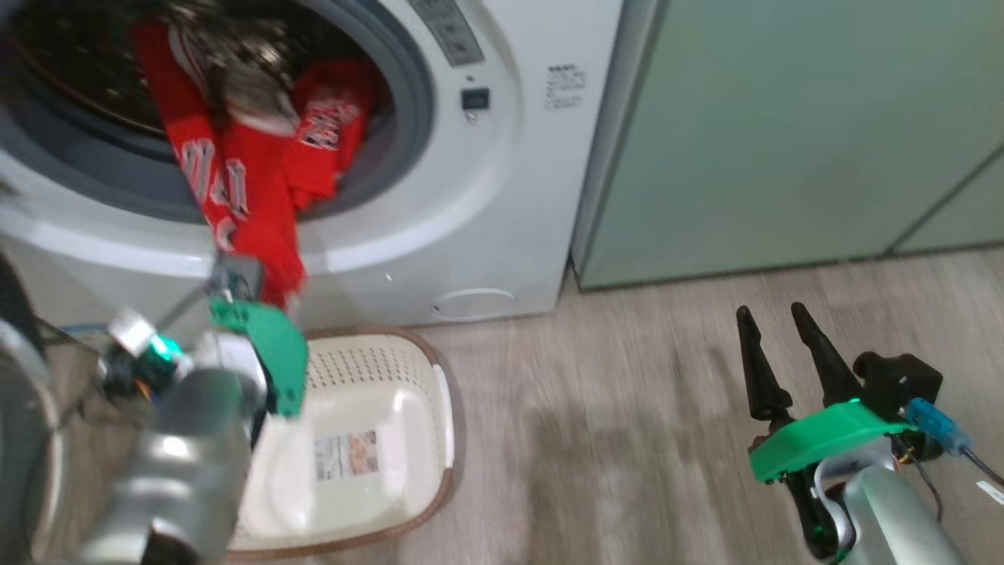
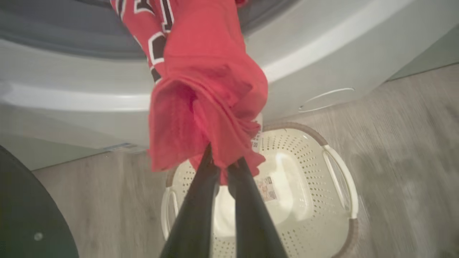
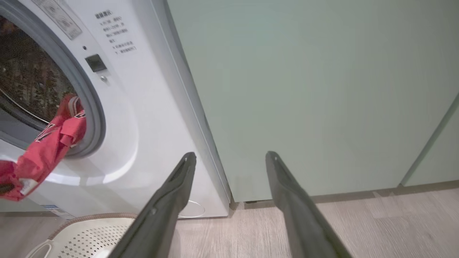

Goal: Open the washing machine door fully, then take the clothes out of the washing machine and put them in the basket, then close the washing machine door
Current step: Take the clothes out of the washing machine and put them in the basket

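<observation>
While the left gripper [image 2: 224,161] pinches bright red fabric clothes [image 2: 208,82] above the cream perforated basket [image 2: 304,157], the right gripper [image 3: 230,155] hangs spread.

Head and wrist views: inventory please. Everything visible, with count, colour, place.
White front-loading washing machine: 1, white with grey gasket, left of the cabinets.
Round black-rimmed washing machine door: 1, dark edge at the left wrist view's lower left, swung open.
Red fabric clothes: number unclear, red with white lettering, trailing out of the drum.
Cream perforated plastic basket: 1, brown rim, on the floor before the machine.
Pale green cabinets: at least two panels, right of the machine.
Grey wood-look floor: 1.
Left gripper: shut on the clothes, above the basket.
Right gripper: open, holding nothing.
</observation>
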